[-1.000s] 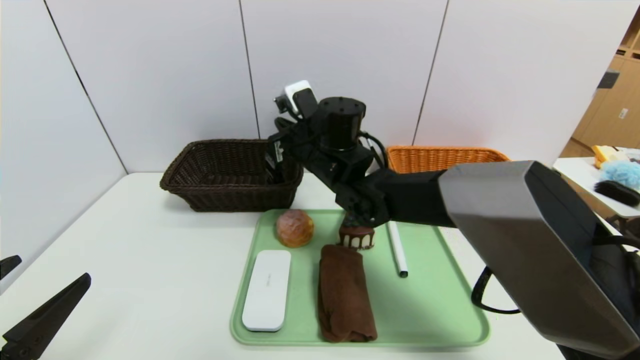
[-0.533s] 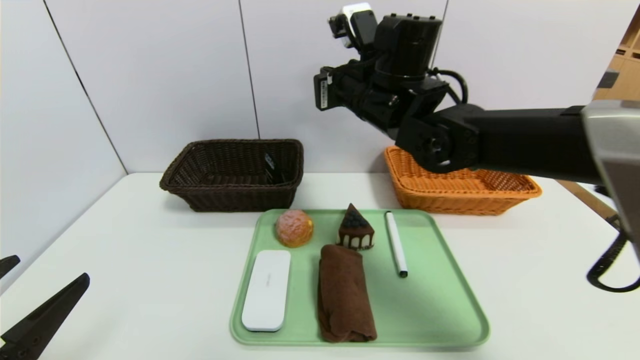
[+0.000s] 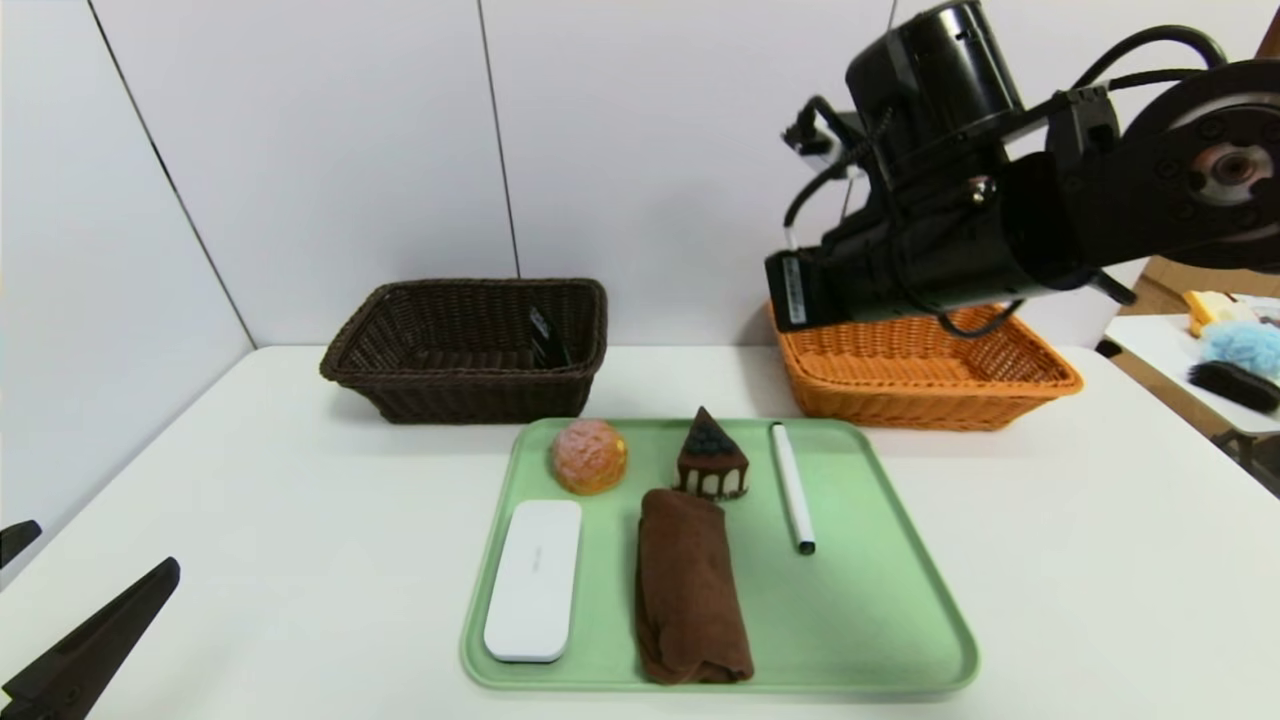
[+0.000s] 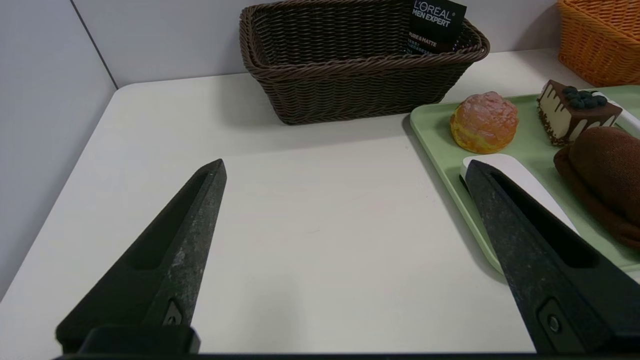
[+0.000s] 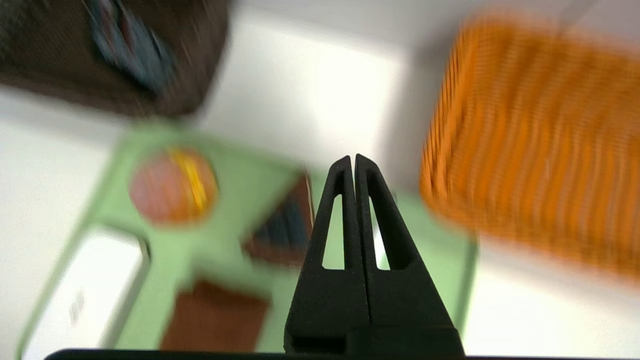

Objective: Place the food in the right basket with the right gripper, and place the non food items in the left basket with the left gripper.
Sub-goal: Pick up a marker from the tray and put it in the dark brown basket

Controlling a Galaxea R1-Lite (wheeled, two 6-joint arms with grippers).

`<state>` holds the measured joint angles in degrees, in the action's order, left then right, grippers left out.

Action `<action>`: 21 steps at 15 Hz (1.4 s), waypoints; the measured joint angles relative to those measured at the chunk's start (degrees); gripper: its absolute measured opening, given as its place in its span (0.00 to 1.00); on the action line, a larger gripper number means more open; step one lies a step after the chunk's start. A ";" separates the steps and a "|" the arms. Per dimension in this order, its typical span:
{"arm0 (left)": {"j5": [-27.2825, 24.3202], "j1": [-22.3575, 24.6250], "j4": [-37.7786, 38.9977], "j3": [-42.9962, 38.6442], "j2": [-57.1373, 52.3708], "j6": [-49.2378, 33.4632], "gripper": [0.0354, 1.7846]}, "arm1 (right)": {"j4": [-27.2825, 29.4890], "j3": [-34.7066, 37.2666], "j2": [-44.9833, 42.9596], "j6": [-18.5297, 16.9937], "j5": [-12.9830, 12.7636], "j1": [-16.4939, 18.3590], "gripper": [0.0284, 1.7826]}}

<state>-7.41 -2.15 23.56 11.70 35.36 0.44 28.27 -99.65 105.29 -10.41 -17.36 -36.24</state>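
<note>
On the green tray (image 3: 880,610) lie the sugary bun (image 3: 589,456), the chocolate cake slice (image 3: 711,467), the white marker pen (image 3: 793,488), the white case (image 3: 534,580) and the rolled brown towel (image 3: 690,590). The black L'Oreal tube (image 3: 547,340) leans inside the dark brown left basket (image 3: 465,345). The orange right basket (image 3: 920,375) holds nothing I can see. My right arm (image 3: 930,250) is raised high over the orange basket; its gripper (image 5: 354,159) is shut and empty. My left gripper (image 4: 345,165) is open and empty, well above the table, left of the tray.
The tray sits in the middle of the white table, both baskets behind it against the wall panels. A side table with a blue puff and a black brush (image 3: 1235,385) stands at far right.
My right arm has swung right, to high above the orange basket. The cake slice stays on the tray. The left arm has not moved.
</note>
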 joint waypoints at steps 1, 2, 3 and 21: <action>-0.05 -0.02 0.00 0.00 -0.01 0.00 0.94 | 5.22 1.88 -1.32 -1.62 0.24 0.05 0.01; -0.02 -0.02 0.00 0.04 0.10 0.00 0.94 | 8.69 3.91 -2.27 -2.79 0.74 0.06 0.01; 0.02 -0.02 0.05 0.30 0.30 0.00 0.94 | 10.18 5.88 -2.97 -4.19 1.21 0.11 0.01; -0.20 -0.05 4.83 10.75 21.52 -1.58 0.94 | -1.57 21.15 2.34 -11.23 6.17 1.38 0.01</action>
<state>-7.61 -2.19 28.39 22.46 56.88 -1.15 26.70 -78.50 107.63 -21.64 -11.19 -34.87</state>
